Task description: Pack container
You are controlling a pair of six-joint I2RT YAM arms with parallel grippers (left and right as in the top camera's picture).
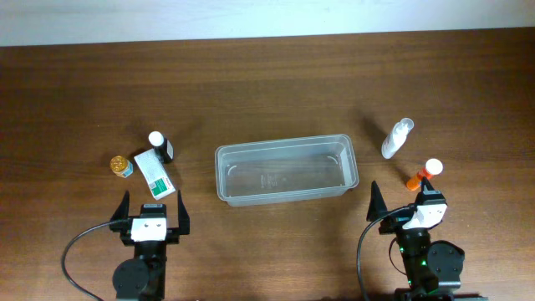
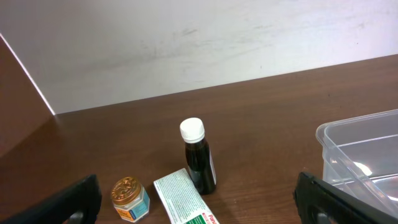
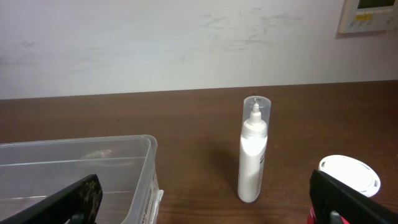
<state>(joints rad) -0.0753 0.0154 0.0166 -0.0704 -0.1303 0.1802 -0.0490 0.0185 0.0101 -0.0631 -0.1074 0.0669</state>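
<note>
We see the left gripper (image 1: 154, 202) at the lower left of the overhead view. Its black fingers (image 2: 78, 200) are spread wide, holding nothing and touching nothing. The right gripper (image 1: 401, 201) at the lower right is just as wide apart and equally empty. Its right finger sits very close to a small orange bottle with a round white cap (image 1: 425, 173), and we cannot tell whether they touch. Both arms sit low at the bottom edge of the frame and point up-frame, with black cables looping out beside them.

The clear, translucent plastic rectangular tub (image 1: 224, 156) lies in the middle of the dark brown wood-grain tabletop (image 1: 276, 75), between the two grippers and a little above them in the frame. It is shallow with rounded corners and a rimmed edge, its long side runs left to right, and nothing is inside it.

To its left a dark brown glass bottle with a white screw cap (image 2: 199, 163) stands upright. Just below it lies a flat white and green cardboard box (image 1: 154, 175), and a small jar with a gold embossed lid (image 1: 122, 165) stands just to the box's left. Toward the upper right of the tub, a slim white plastic spray bottle with a clear cap (image 3: 254, 155) stands upright, near the orange bottle but apart from it.
</note>
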